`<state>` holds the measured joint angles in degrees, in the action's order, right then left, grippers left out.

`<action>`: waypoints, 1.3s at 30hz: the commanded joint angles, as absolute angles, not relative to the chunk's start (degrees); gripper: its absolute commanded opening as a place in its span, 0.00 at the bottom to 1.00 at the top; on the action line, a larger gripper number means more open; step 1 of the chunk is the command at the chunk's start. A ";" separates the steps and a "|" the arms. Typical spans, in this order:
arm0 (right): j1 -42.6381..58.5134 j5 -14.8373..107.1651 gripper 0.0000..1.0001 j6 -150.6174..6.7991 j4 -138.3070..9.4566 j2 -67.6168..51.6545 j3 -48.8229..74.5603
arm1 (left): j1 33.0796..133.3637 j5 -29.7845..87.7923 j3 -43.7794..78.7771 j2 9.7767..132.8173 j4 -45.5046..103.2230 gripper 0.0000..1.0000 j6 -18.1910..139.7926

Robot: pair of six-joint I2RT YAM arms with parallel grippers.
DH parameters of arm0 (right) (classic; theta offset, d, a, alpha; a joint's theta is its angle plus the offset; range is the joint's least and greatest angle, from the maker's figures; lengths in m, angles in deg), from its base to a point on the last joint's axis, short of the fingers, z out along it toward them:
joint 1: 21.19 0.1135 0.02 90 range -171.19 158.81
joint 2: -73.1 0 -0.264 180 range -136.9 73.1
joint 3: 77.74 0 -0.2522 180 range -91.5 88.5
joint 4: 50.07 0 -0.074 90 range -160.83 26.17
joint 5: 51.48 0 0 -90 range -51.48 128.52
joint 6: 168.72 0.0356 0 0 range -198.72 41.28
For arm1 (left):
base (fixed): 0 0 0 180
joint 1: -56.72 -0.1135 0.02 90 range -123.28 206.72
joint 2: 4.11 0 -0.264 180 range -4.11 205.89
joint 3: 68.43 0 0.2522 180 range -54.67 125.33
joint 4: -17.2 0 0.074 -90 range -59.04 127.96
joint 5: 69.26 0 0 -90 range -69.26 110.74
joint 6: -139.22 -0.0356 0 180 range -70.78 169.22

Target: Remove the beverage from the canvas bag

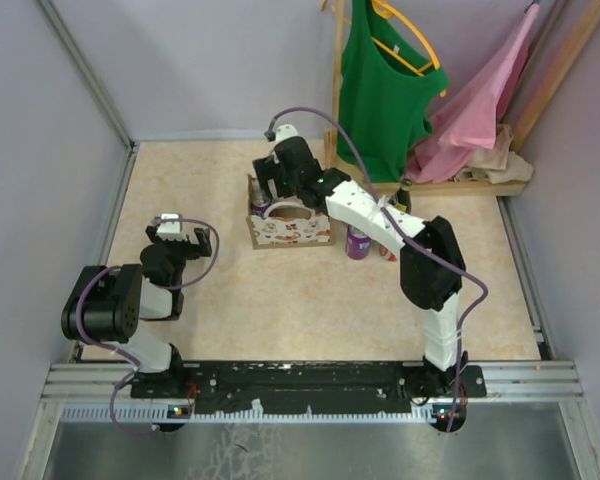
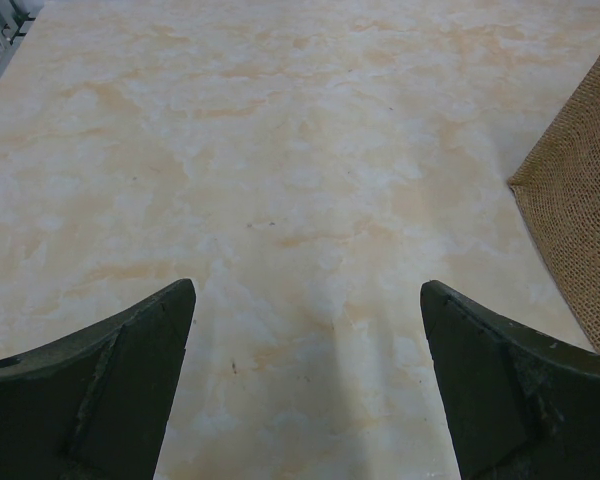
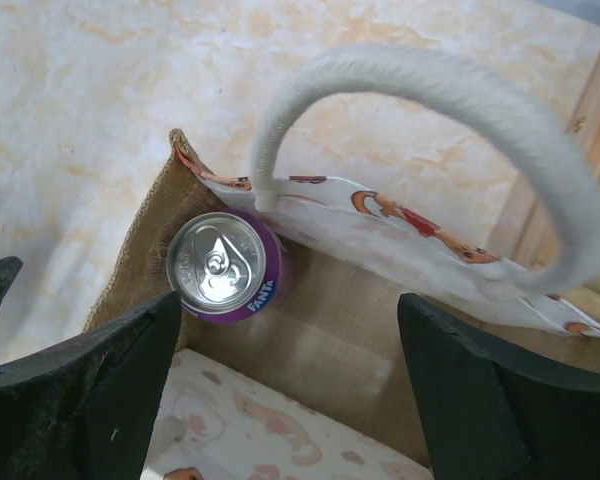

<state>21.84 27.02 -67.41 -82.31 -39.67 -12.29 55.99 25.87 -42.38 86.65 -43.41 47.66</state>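
Beverage: purple can (image 3: 225, 265) upright inside canvas bag (image 3: 130, 270), tucked into its left corner, centre-left of right wrist view.
Right gripper (image 3: 290, 330): jaws spread, empty, over the bag mouth, probably lined up to straddle the can.
Left gripper (image 2: 305, 295): jaws released, parked over table (image 2: 280, 150), left side of overhead view.

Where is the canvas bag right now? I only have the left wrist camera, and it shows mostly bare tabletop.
Observer: The canvas bag stands near the middle of the table, off to the right of your left gripper.
Operator: Is there a drink in it?
Observer: Yes. A purple Fanta can stands upright in one corner, top facing up.
Operator: What is the right gripper doing?
Observer: The right gripper hangs open over the bag's mouth and holds nothing. The can sits just beside one finger.
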 commanded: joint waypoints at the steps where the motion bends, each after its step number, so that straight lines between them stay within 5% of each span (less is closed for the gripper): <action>1: 22.47 30.61 0.92 -67.67 -83.17 -42.44 -16.43 | 56.17 25.70 -41.75 87.12 -44.17 1.00 47.20; 10: 22.76 33.25 0.99 -68.57 -82.82 -45.39 -17.08 | 56.13 25.68 -41.75 87.12 -44.18 1.00 47.25; 39: 23.40 34.70 0.99 -73.54 -79.79 -53.03 -18.38 | 56.15 25.67 -41.75 87.12 -44.18 1.00 47.21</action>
<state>22.54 36.35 -72.18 -82.00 -52.39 -15.87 55.99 25.85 -42.38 86.65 -43.41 47.66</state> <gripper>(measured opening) 0.990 0.998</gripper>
